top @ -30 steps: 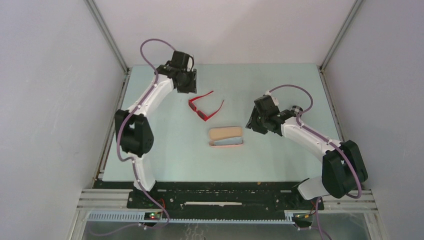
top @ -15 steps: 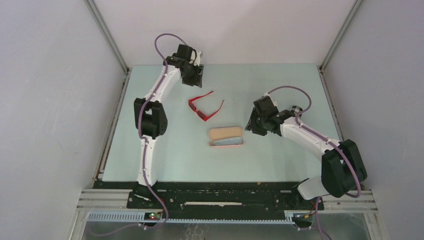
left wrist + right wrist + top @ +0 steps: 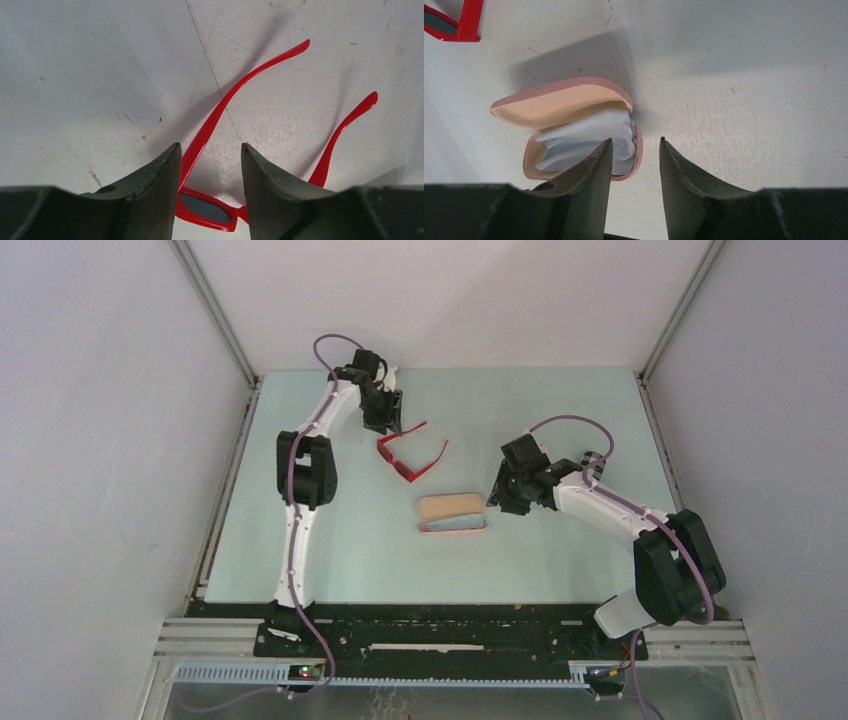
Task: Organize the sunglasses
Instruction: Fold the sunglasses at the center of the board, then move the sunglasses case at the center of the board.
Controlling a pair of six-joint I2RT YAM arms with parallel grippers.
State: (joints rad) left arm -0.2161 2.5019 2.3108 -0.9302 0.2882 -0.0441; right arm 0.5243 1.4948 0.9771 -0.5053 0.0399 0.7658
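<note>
Red-framed sunglasses (image 3: pixel 395 462) lie unfolded on the pale table, both temples spread toward the back. My left gripper (image 3: pixel 392 428) hangs open just above their left end. In the left wrist view the left gripper (image 3: pixel 210 147) straddles one red temple (image 3: pixel 235 87), and a dark lens (image 3: pixel 205 210) shows between the fingers. Nothing is gripped. My right gripper (image 3: pixel 495 500) stands open beside the right end of an open pink case (image 3: pixel 452 512). In the right wrist view the right gripper (image 3: pixel 635 142) is empty, over the case rim (image 3: pixel 638 150).
A pale blue cloth (image 3: pixel 584 137) lies inside the pink case, whose lid (image 3: pixel 559 102) stands raised. A corner of the red sunglasses (image 3: pixel 466 22) shows at the top left. Grey walls and metal rails (image 3: pixel 215 330) bound the table (image 3: pixel 560 400).
My left arm has swung its gripper forward from the back edge down to the red sunglasses and opened it slightly. The right gripper edged a little nearer the case.
</note>
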